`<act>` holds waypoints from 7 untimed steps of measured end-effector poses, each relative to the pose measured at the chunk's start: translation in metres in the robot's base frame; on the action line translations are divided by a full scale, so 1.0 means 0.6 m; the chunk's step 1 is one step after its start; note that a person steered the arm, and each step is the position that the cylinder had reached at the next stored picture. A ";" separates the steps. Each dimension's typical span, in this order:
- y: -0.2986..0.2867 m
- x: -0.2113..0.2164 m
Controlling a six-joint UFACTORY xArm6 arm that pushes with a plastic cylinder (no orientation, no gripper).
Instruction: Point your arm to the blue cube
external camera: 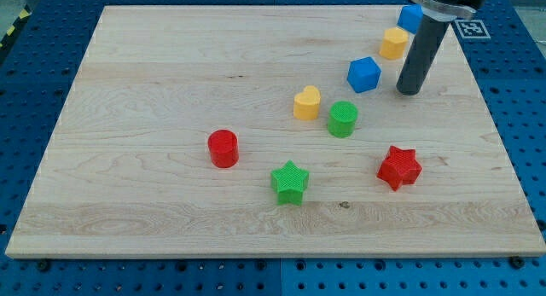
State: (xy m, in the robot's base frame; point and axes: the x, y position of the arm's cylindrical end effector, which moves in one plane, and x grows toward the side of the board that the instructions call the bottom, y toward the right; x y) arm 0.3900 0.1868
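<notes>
The board point(171, 74) appeared to be pale wood with visible grain lines and a smooth, matt finish. The blue cube point(364, 74), the yellow heart-shaped block point(307, 102), the green cylinder point(343, 118), the red cylinder point(223, 148), the green star point(290, 182) and the red star point(399, 167) looked like plastic, with finely ribbed, matt faces. The rod point(421, 53) was dark, smooth and dull. The surrounding blue table point(512, 74) showed a perforated surface with a slight sheen.

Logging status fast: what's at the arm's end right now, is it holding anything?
No claw: my tip holds nothing, resting just to the view's right of the blue cube, apart from it.
</notes>
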 end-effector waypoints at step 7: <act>-0.037 0.100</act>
